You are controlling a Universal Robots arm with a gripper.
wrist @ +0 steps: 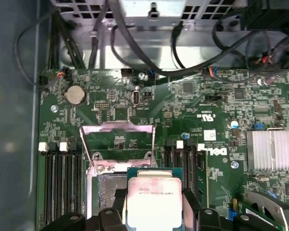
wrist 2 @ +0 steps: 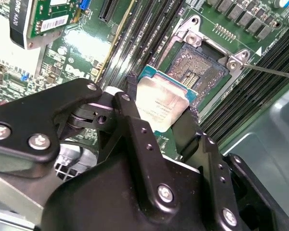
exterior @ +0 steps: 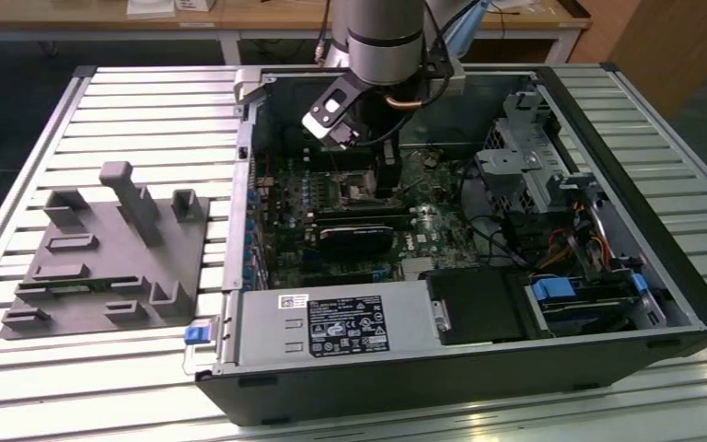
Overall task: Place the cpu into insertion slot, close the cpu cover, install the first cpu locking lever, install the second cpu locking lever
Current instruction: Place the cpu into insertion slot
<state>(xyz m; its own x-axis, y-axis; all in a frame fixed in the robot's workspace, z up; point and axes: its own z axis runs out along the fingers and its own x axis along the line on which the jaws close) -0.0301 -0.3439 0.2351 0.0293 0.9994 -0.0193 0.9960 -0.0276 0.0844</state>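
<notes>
While the gripper [wrist 2: 160, 111] was clamped on the cpu [wrist 2: 167, 98] by two opposite edges, the placing step looked to be in hand. The chip hung just above the insertion slot [wrist 2: 204, 65], partly overlapping it. Seating it would call for squaring it level with that slot. The cpu cover [wrist: 118, 127] stood open.

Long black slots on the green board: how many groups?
2: first group on one side of the insertion slot, second group on the other, beside the gripped cpu. More may be hidden.
</notes>
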